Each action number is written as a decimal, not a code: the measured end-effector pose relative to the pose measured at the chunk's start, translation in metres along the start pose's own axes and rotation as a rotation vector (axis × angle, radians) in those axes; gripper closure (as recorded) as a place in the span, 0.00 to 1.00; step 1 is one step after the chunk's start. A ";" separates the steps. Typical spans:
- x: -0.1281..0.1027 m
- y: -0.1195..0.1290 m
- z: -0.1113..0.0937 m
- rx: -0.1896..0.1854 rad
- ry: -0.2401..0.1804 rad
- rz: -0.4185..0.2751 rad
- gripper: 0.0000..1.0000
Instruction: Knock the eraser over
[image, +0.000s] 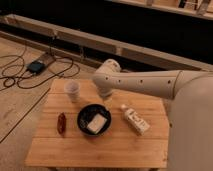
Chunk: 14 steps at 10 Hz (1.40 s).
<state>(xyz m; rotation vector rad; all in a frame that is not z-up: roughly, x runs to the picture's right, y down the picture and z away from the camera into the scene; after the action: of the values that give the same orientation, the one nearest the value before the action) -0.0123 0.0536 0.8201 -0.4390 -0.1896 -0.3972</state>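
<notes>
Though its identity is uncertain, the eraser (136, 121) is taken as the pale block lying in the bowl (79, 121). The gripper (106, 98) is held at the bowl's upper rim, beyond the eraser; whether it is open cannot be told.

1. A wooden slat table (125, 150) stands on a tan floor (15, 120) (the gripper (106, 98) hangs over its far middle).
2. Black cables (12, 75) trail across the floor at left.
3. Behind, a dark wall (125, 22) rises above a pale ledge (150, 52).
</notes>
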 end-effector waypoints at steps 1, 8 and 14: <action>0.002 -0.009 0.001 0.013 -0.012 -0.007 0.20; 0.037 -0.058 0.026 0.012 -0.028 -0.035 0.20; 0.071 -0.053 0.059 -0.102 -0.001 0.018 0.20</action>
<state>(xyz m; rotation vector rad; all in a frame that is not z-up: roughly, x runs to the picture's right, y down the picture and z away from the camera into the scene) 0.0247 0.0126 0.9105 -0.5409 -0.1666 -0.3899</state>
